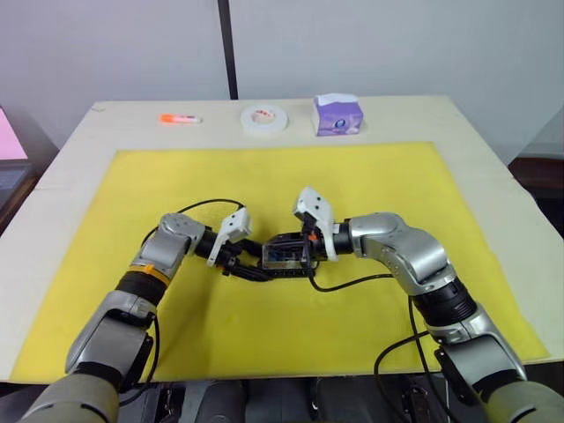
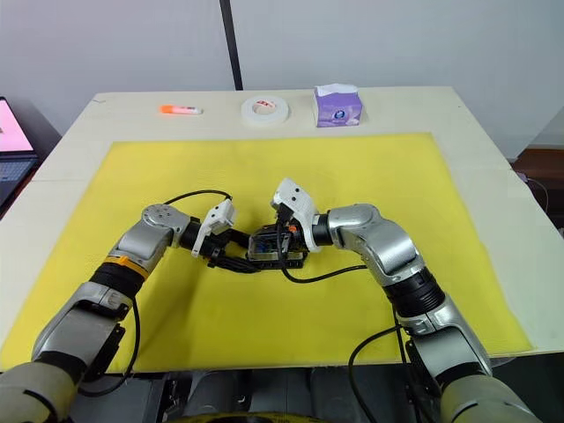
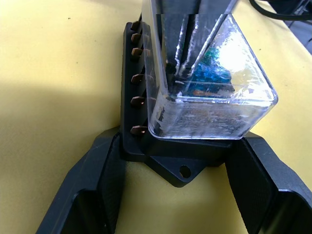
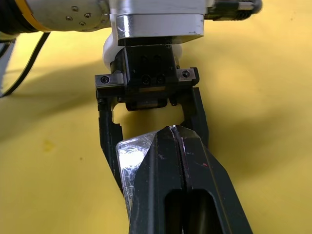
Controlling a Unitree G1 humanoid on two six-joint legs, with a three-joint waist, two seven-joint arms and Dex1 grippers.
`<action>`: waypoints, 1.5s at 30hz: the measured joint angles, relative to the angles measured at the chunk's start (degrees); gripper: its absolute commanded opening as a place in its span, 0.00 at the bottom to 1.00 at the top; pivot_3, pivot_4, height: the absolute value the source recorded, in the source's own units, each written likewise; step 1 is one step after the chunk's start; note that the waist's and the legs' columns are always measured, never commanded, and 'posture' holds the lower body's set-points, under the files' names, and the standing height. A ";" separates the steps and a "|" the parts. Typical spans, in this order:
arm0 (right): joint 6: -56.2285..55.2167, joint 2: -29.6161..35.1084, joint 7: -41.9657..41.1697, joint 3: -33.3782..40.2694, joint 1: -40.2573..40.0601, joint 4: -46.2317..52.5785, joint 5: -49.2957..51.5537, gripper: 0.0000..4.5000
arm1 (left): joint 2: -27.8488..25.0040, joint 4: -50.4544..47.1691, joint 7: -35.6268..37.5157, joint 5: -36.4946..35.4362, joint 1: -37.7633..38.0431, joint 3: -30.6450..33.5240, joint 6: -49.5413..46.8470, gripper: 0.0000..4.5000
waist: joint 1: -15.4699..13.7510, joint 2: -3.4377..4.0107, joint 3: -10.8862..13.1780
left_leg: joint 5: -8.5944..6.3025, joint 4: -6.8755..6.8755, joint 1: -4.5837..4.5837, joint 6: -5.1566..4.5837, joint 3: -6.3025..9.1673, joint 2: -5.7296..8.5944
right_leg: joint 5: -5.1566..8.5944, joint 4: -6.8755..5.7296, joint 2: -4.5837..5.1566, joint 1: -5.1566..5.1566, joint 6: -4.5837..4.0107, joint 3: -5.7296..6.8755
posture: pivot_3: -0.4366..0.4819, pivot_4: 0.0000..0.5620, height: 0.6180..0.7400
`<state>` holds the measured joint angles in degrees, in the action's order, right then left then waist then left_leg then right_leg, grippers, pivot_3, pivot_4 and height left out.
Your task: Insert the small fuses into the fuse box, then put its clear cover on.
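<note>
An orange marker [image 1: 180,118] lies at the far left of the pale worktop [image 1: 493,176], with a white tape roll [image 1: 264,119] to its right and a purple tissue box [image 1: 337,115] further right, all beyond the yellow mat [image 1: 264,176] that covers most of the surface.

On the near middle of the mat, the left claw [image 3: 180,168] reaches in from the left, its two black fingers [image 3: 92,185] spread and set against either side of the near end of the fuse box [image 3: 134,122]. The black box lies flat on the mat, with a row of copper terminals along one long side.

The clear cover [image 3: 209,97] sits over the top of the box but tilted, one edge raised so it is not seated flat. Through the plastic, teal and blue fuses [image 3: 209,73] stand in the slots, along with an orange one; other colours I cannot tell.

From the right, the right claw [image 4: 178,146] comes down onto the cover, its fingers pressed together with nothing between them. The two claws face each other across the box, close together.
</note>
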<state>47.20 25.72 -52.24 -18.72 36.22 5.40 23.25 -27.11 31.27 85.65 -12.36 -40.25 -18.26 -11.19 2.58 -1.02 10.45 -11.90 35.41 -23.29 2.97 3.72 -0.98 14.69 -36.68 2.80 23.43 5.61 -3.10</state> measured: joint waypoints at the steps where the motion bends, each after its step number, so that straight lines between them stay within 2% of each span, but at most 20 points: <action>1: 0.06 0.21 -0.35 0.16 -0.20 0.09 0.19 0.00 | -0.04 -0.18 -0.01 0.00 0.12 0.01 -0.10 0.59 | -0.01 -0.02 -0.06 | 0.00 -0.09 0.01 0.00 0.00 0.00 | 0.00 0.07 -0.01 0.00 -0.01 0.00 | 0.48 0.27 1.00; 18: -0.27 1.53 -3.64 4.66 -3.35 2.56 3.21 0.00 | -0.14 -0.67 -0.01 -0.05 0.16 0.12 -0.59 0.59 | -0.10 -0.03 -0.07 | 0.00 -0.20 -0.09 -0.01 0.04 0.00 | -0.03 0.24 -0.04 0.06 -0.03 0.05 | 0.48 0.27 1.00; 23: -0.45 2.53 -4.09 4.67 -4.66 3.93 3.72 0.00 | -0.19 -0.42 0.02 -0.05 0.13 0.12 -0.53 0.59 | -0.05 -0.03 -0.07 | 0.00 -0.21 -0.08 -0.01 0.04 0.00 | -0.03 0.27 -0.05 0.05 -0.03 0.06 | 0.48 0.27 1.00; 32: -7.31 2.76 -4.06 3.05 -8.36 3.21 0.82 0.00 | -0.15 0.23 0.02 0.03 0.06 -0.11 -0.50 0.59 | 0.04 -0.24 -0.47 | 0.00 -0.27 0.05 0.01 0.07 -0.07 | -0.03 0.39 -0.05 -0.08 -0.04 0.10 | 0.48 0.27 1.00; 42: -9.34 2.58 -4.04 2.65 -8.70 2.79 0.07 0.00 | -0.25 0.21 0.01 0.39 0.11 -0.13 -0.59 0.59 | 0.02 -0.24 -0.71 | -0.01 -0.31 0.05 0.01 0.03 -0.32 | -0.11 0.53 -0.10 -0.08 -0.18 0.23 | 0.48 0.27 1.00; 45: -9.47 2.56 -4.45 2.73 -8.66 2.55 0.08 0.00 | -0.38 0.31 0.01 0.40 0.10 -0.11 -0.26 0.81 | -0.04 -0.24 -0.71 | -0.01 -0.31 0.03 0.01 -0.02 -0.40 | -0.14 0.56 -0.11 -0.05 -0.22 0.28 | 0.48 0.27 1.00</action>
<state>37.73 28.28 -56.69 -15.98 27.56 7.95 23.32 -27.49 31.58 85.66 -11.97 -40.15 -18.37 -11.45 2.54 -1.26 9.73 -11.90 35.10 -23.26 2.98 3.70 -1.39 14.55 -36.12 2.69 23.37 5.39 -2.82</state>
